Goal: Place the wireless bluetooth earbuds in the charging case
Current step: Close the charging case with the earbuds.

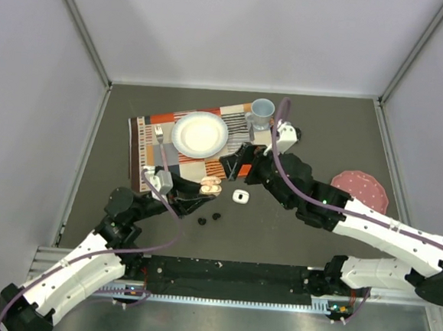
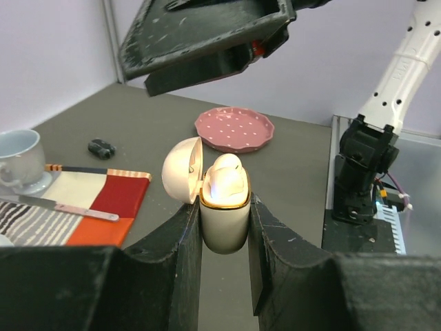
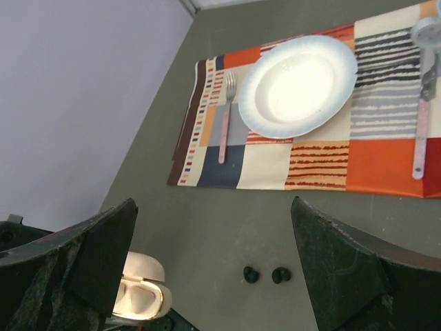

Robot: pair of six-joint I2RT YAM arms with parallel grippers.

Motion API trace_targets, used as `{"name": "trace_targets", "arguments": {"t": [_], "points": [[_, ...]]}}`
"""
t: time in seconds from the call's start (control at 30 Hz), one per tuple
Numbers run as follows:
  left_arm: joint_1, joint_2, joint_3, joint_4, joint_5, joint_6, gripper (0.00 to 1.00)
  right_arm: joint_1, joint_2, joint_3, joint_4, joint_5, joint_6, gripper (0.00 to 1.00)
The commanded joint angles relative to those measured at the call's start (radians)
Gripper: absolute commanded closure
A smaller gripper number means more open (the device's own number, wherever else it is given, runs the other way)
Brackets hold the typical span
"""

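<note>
Left tool (image 2: 224, 224) clamped tight, arm reaching forward; right tool (image 3: 213, 255) spread wide, poised above left tool.

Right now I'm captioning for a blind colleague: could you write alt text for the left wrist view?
The left hand grips an open cream charging case upright, a white earbud seated inside. Behind it, a pink dotted plate sits on the grey table.

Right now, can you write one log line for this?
left end effector: shut on charging case, lid open | right end effector: open, empty | black earbuds: on table
</note>
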Motion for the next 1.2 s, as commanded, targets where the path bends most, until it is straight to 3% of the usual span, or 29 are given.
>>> {"name": "trace_targets", "arguments": {"t": [0.0, 0.4, 0.9, 1.17], "points": [[-0.002, 0.035, 0.051, 0.049, 0.089, -0.003, 1.0, -0.01, 0.065, 0.07, -0.015, -0.104, 0.033, 0.06], [-0.002, 0.043, 0.051, 0.047, 0.093, 0.005, 1.0, -0.009, 0.14, 0.049, -0.03, -0.209, 0.071, 0.06], [-0.002, 0.05, 0.039, 0.049, 0.017, 0.023, 1.0, -0.01, 0.036, -0.074, -0.066, -0.239, 0.079, 0.06], [0.0, 0.118, 0.059, 0.052, 0.014, -0.015, 1.0, -0.009, -0.037, -0.089, -0.099, -0.09, 0.055, 0.06]]}}
